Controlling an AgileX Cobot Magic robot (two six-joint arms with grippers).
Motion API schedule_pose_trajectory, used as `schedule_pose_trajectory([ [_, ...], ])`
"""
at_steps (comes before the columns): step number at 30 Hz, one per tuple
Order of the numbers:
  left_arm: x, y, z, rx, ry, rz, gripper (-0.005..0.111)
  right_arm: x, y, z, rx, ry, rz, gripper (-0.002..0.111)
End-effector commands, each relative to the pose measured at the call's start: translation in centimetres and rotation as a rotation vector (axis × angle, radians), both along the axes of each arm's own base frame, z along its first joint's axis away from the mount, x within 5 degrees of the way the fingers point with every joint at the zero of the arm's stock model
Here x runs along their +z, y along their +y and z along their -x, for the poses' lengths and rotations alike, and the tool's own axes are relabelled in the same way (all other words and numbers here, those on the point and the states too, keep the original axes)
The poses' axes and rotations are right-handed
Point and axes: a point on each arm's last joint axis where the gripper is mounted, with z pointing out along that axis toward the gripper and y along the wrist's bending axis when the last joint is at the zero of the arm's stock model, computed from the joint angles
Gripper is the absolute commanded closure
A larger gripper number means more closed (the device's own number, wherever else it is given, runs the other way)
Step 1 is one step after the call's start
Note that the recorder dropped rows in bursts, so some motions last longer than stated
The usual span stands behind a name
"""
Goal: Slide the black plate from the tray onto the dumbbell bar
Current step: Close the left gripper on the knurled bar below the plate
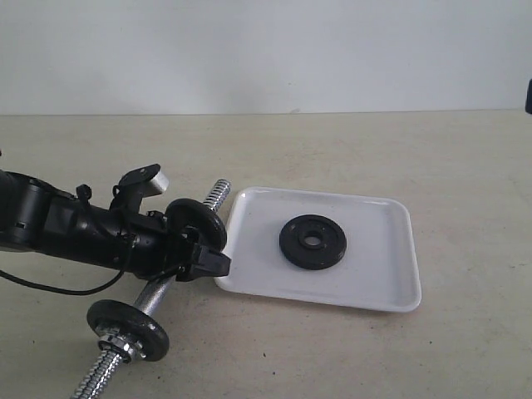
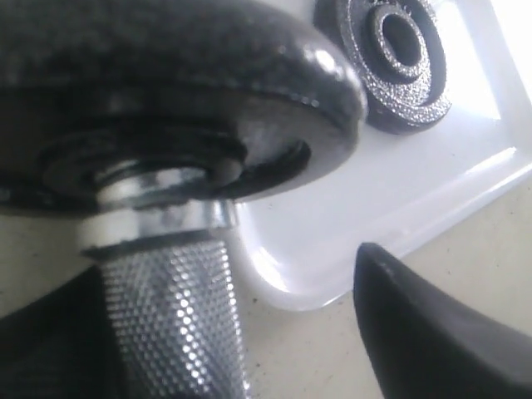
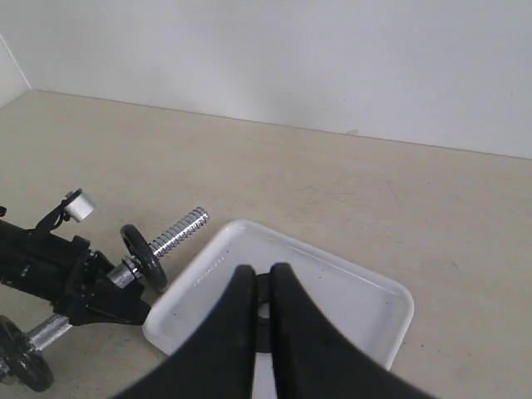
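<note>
One black plate (image 1: pixel 312 242) lies flat in the white tray (image 1: pixel 374 283). The dumbbell bar (image 1: pixel 218 194) lies slanted beside the tray's left edge, and a second black plate (image 1: pixel 199 223) sits on it near its far threaded end. My left gripper (image 1: pixel 189 259) straddles the bar's knurled middle (image 2: pixel 174 316). It is open, with a gap between the bar and one finger (image 2: pixel 432 332). My right gripper (image 3: pixel 262 271) is shut and empty, held high away from the tray (image 3: pixel 349 299), and its fingers hide most of the tray's plate (image 3: pixel 263 283).
A black disc with a silver nut (image 1: pixel 129 328) is fixed on the bar's near end. The tan table runs to a pale wall at the back. The tray's corner (image 2: pixel 332 233) lies close beside the bar.
</note>
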Motion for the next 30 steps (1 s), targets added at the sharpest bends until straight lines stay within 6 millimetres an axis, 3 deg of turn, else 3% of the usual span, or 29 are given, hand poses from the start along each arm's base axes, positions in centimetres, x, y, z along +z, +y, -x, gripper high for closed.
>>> schedule_pose_trajectory([
  [1,-1.49,0.41,0.6,-0.003,0.039,-0.073,0.046,-0.38,-0.06,0.02,0.009,0.012,0.042,0.104],
  [7,-1.48,0.4,0.57,0.003,0.04,-0.07,0.058,-0.44,-0.05,0.05,0.013,0.016,0.049,0.104],
  [16,-1.47,0.38,0.6,-0.004,0.038,-0.069,0.103,-0.45,-0.04,0.06,0.015,0.017,0.05,0.104],
  [30,-0.69,0.13,0.65,-0.076,-0.028,-0.059,0.102,-0.59,0.05,0.18,0.03,0.033,0.054,0.104],
])
